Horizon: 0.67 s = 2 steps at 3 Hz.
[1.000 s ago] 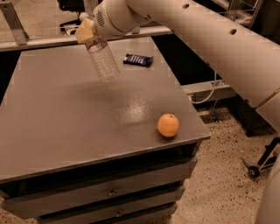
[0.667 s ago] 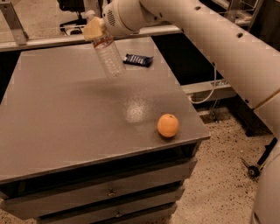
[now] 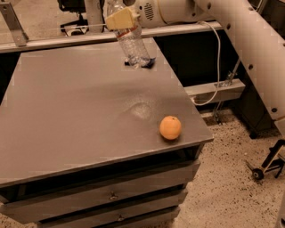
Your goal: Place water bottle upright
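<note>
Gripper [image 3: 120,18] at top of view, over far edge of table [image 3: 67,111], clamped on upper part of bottle [image 3: 134,45]. Bottle off table, tilted, base lower and to right. Dark packet [image 3: 147,63] on table behind base, partly hidden. Orange [image 3: 170,127] near front right corner, well apart from bottle. White arm [image 3: 249,40] enters from right. Drawers [image 3: 111,196] under tabletop.

Gripper [image 3: 121,18] sat at the top of the view, over the far edge of the table [image 3: 67,111]. Finger pads [image 3: 124,17] were tan-yellow and blocky. Just right of the claw was a rounded white wrist housing [image 3: 167,11] with a round slotted vent grille [image 3: 148,11]. Further right and below it ran a thick, glossy off-white arm link [image 3: 254,40] with a row of small dark screw holes [image 3: 250,67].
</note>
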Tool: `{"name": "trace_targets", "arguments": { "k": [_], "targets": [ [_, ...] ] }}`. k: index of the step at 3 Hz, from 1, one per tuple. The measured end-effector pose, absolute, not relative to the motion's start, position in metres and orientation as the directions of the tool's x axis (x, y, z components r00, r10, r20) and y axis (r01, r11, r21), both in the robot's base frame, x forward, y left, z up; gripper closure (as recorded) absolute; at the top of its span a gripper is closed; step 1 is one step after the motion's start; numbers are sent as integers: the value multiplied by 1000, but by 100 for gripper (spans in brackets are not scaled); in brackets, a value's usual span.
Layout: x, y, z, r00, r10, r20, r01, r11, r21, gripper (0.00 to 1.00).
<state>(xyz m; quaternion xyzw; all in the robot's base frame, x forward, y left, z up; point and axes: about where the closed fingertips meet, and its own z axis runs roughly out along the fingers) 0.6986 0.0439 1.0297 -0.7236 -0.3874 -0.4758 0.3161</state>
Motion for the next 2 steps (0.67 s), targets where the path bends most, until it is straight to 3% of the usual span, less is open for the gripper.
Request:
{"name": "trace_targets", "arguments": {
  "k": [1, 2],
  "targets": [
    [702, 49, 1029, 251, 242, 937, 863, -495, -103, 100],
    [717, 59, 1018, 224, 143, 964, 900, -410, -149, 100]
  ]
}}
